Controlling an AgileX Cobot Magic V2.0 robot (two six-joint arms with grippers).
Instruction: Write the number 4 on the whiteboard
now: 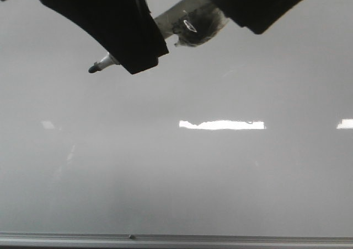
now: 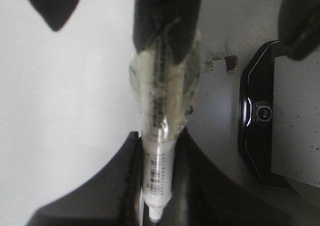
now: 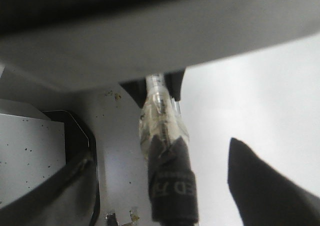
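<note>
The whiteboard point(image 1: 176, 172) fills the front view as a glossy pale grey surface, with a grey metal frame strip point(image 1: 176, 239) along its near edge. No marker lines can be seen on it; only bright rectangular light reflections point(image 1: 222, 125) lie across its middle. No container shows in any view.

Farther up in that view, a marker point(image 1: 105, 63) slants above the board, its dark tip pointing toward the robot's left and its white neck just behind the tip. Whether the tip touches the board cannot be told.

The left end effector point(image 2: 156, 186) is clamped on the marker's barrel point(image 2: 159, 171), a dark finger on each side, as the left wrist view shows. The barrel is white with small black print, and a crumpled clear wrapping point(image 2: 165, 91) covers its rear part.

The right end effector point(image 3: 220, 181) is around the marker's wrapped rear end, where a black band point(image 3: 172, 186) with blurred lettering lies between the two open fingers with a gap on each side, so it is not gripping the marker.

Both end effectors are cut off by the top edge in the front view, appearing only as black shapes.
</note>
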